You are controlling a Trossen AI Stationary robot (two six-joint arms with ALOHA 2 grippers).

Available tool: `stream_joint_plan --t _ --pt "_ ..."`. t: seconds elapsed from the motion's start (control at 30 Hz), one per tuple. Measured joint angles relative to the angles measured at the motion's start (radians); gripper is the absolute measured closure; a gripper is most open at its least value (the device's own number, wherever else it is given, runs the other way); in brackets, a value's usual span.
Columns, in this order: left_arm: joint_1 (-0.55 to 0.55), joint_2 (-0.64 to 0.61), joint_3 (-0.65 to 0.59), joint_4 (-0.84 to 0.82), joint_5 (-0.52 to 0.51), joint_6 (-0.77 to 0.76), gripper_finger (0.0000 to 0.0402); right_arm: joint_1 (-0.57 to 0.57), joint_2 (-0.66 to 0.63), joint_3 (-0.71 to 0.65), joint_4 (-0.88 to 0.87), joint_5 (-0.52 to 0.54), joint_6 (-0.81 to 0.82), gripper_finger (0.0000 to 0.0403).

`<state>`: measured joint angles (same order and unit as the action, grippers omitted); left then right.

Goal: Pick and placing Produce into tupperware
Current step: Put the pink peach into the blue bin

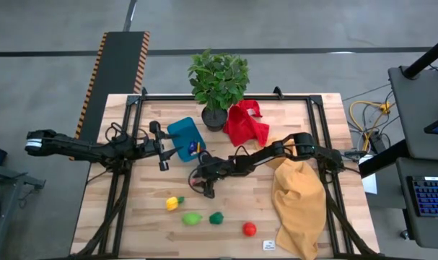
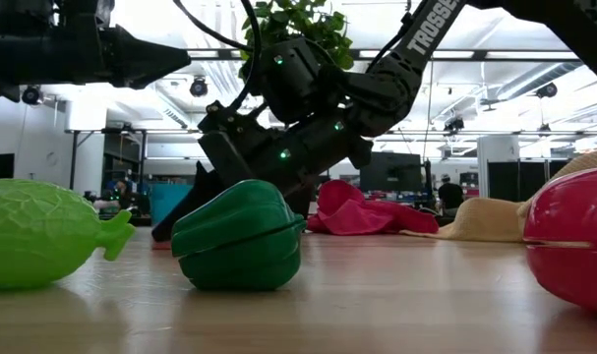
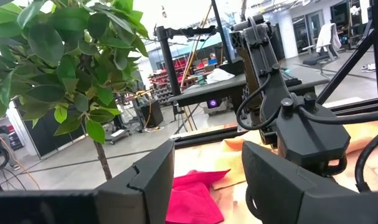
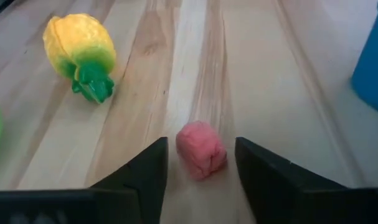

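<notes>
Wooden slats form the counter [image 1: 233, 209], set inside a black frame on a grey floor. At its far edge stands a leafy potted plant [image 1: 218, 81], with a crumpled red cloth [image 1: 246, 123] just beside it and a tan cloth [image 1: 299, 198] draped toward the right side. The tupperware [image 1: 185, 139], a bright blue tub, sits tilted near the plant pot, and a small dark blue and yellowish item shows inside it at its right edge. The left pincer [image 1: 163, 146] is high above the tub's left edge; in the left wrist view its fingers [image 3: 145, 180] stand apart with nothing between them. The right pincer [image 1: 204, 182] is low over the middle of the counter; the right wrist view shows its fingers [image 4: 145, 171] apart, flanking a small pinkish piece of produce [image 4: 201, 149] that rests on the wood, not clamped. Remaining produce lies on the near half of the counter: a yellow piece with a green stem [image 1: 174, 203], a light green piece [image 1: 192, 218], a dark green pepper-shaped piece [image 1: 216, 217] and a red piece [image 1: 249, 229], each apart from the others. In the low view the green pepper [image 2: 239, 236] sits in front of the right arm.
</notes>
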<state>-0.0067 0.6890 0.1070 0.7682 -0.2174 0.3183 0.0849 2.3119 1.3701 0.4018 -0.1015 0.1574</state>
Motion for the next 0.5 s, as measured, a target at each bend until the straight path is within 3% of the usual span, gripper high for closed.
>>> stream_joint_plan --t 0.33,0.5 --pt "0.000 0.001 0.000 0.000 0.000 0.000 0.0228 0.000 0.000 0.000 0.000 -0.002 -0.001 0.0336" --pt "0.000 0.001 0.000 0.000 0.000 0.000 0.0228 0.000 -0.022 -0.002 -0.021 -0.002 0.020 0.0355"
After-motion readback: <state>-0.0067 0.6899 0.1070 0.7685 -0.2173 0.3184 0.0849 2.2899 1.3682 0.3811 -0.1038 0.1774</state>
